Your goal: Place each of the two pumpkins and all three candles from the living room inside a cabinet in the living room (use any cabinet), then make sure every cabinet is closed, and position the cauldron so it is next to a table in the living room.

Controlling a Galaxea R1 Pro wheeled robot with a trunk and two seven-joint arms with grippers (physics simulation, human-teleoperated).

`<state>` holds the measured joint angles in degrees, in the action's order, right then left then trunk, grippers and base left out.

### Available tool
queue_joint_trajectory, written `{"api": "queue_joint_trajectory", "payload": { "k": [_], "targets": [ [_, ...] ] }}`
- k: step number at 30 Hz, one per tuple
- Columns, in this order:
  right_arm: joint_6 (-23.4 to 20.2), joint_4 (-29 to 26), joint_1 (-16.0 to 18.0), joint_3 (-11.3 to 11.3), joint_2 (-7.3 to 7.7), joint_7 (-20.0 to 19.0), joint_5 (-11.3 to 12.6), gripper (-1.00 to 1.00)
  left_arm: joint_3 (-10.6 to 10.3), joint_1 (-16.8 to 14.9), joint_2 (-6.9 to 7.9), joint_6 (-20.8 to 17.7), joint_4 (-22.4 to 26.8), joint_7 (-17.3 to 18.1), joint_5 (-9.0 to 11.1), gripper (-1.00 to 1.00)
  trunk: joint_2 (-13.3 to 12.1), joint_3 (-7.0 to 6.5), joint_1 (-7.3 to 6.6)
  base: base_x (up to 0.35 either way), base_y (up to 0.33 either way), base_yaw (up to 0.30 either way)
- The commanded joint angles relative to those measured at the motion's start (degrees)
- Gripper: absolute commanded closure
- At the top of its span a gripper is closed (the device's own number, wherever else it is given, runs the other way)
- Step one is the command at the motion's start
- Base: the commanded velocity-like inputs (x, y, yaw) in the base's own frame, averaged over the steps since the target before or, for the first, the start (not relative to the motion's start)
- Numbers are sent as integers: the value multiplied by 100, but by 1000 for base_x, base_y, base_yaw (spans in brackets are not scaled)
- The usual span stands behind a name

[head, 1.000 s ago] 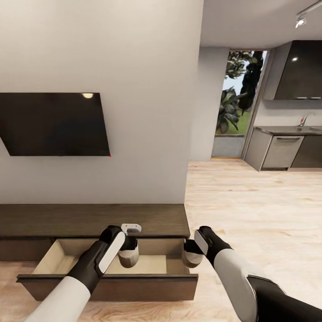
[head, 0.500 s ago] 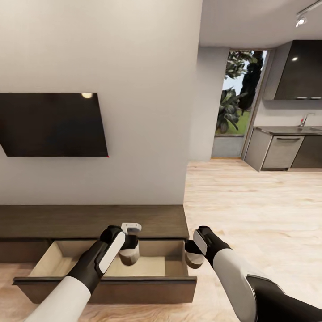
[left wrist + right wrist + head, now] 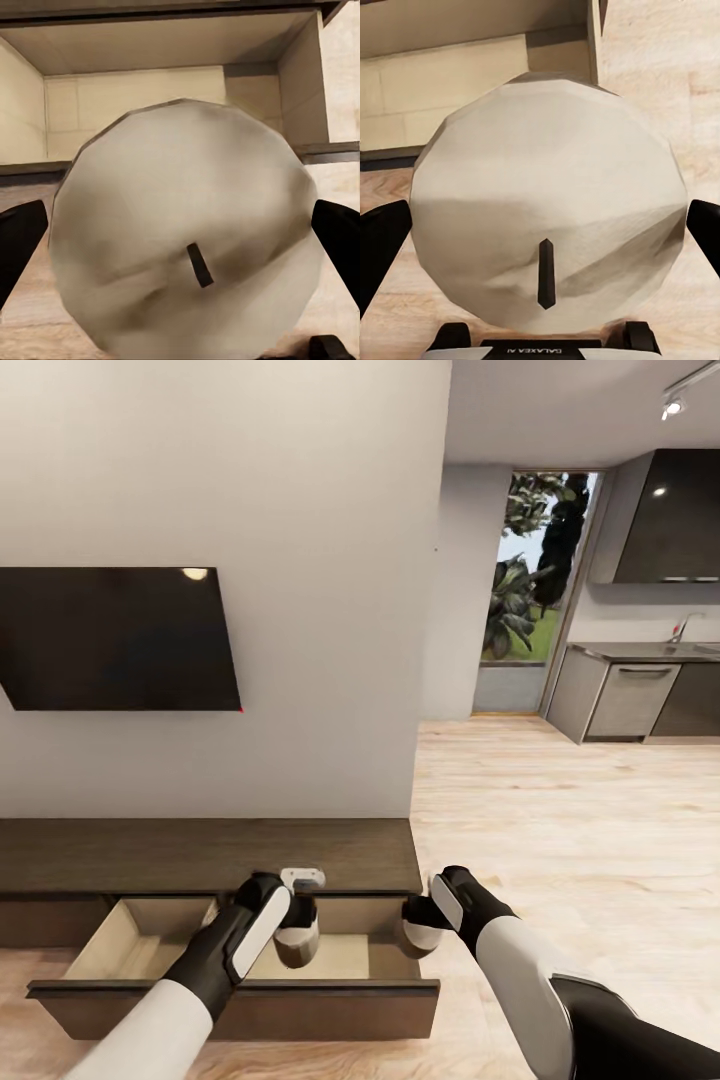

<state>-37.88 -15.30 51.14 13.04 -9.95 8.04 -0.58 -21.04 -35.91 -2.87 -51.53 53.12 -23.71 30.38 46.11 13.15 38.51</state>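
While both arms hang over the open drawer (image 3: 235, 1000) of the cabinet (image 3: 200, 852), I count two candles, one per gripper. The left gripper (image 3: 297, 943) pinches its candle (image 3: 184, 240) above the drawer's pale floor, wick axis pointing back along the fingers. The right gripper (image 3: 417, 937) clamps the second candle (image 3: 547, 206) at the drawer's right wall; I judge it needs a shift toward the left arm before release. One drawer is open.

Open drawer (image 3: 150, 950) offers bare floor, walled around; cabinet top (image 3: 200, 852) overhangs behind.
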Motion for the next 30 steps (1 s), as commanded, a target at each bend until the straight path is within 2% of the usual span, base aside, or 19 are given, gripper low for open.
{"api": "queue_joint_trajectory", "payload": {
  "k": [1,16,23,30],
  "targets": [
    [-26,-10,3,29,-5,12,-4,100,-14,-8,-10,-6,-29,-56,56,100,7,8,1,0,0,0],
    [-46,61,2,15,-5,-187,-4,100,-42,-21,-100,18,-265,-54,64,100,7,8,1,31,0,0],
    [-375,109,8,14,-5,-258,-4,100,-61,-21,-100,228,-237,-54,65,100,7,8,1,4,0,0],
    [-459,122,7,14,-5,-263,-4,100,-294,-20,-97,365,-237,-54,65,100,7,8,1,0,0,0]
  ]
}}
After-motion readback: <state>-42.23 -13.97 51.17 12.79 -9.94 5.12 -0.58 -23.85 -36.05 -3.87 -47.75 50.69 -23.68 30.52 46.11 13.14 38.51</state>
